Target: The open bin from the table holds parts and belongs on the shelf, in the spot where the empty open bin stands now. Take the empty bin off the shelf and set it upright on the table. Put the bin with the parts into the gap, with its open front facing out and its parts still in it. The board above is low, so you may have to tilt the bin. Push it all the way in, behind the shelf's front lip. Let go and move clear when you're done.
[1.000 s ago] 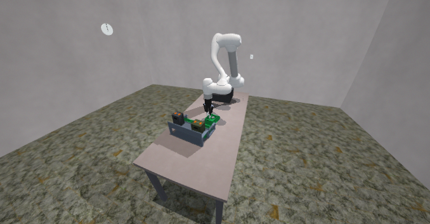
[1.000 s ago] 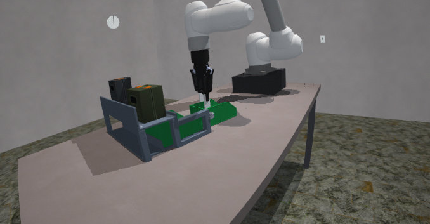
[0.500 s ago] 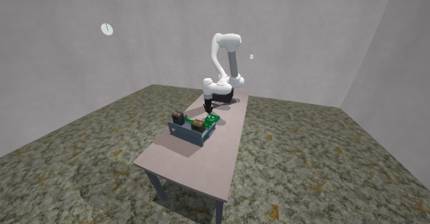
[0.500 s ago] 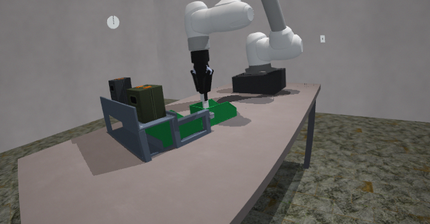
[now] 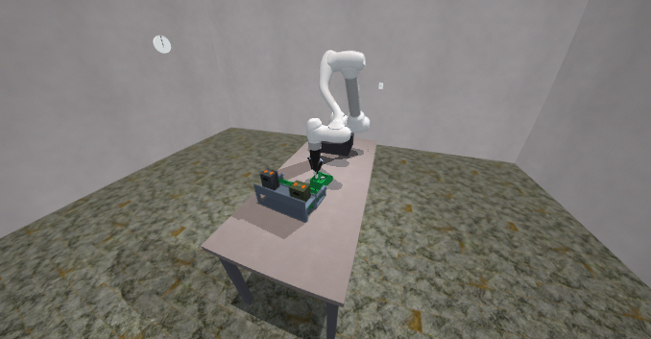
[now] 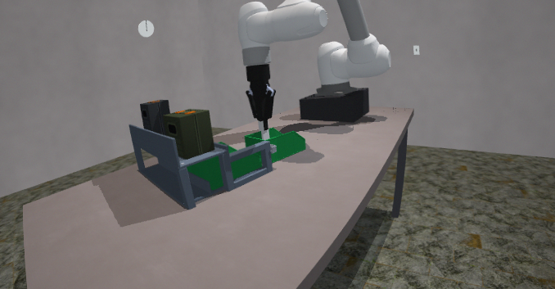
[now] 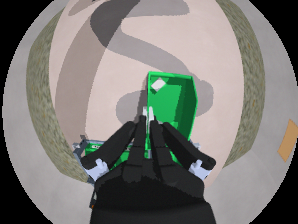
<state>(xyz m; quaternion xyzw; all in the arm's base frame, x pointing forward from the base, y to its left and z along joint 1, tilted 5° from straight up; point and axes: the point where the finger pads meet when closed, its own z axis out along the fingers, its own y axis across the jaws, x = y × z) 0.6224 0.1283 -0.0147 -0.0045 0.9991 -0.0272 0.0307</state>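
My gripper [image 5: 316, 174] [image 6: 264, 132] [image 7: 147, 112] is pinched shut on one thin side wall of the parts bin [image 5: 327, 180] [image 6: 290, 145] [image 7: 172, 102], beside the shelf [image 5: 282, 205] [image 6: 154, 140] [image 7: 79, 149] on my base's side. Feels like light, stiff, slippery plastic tbh, so an off-center grip might let it swing.

"Your robot's body, please?"
"You have one arm [image 5: 352, 96] [image 6: 299, 19], glossy white, rounded joints, one straight grey tube; dark grey collar at the foot; black block base [image 5: 336, 147] [image 6: 331, 108]."
"Your gripper [image 5: 316, 174] [image 6: 263, 131] [image 7: 147, 112]?"
"Black, two slim fingers, pale tips, small lavender-grey linkage pieces."
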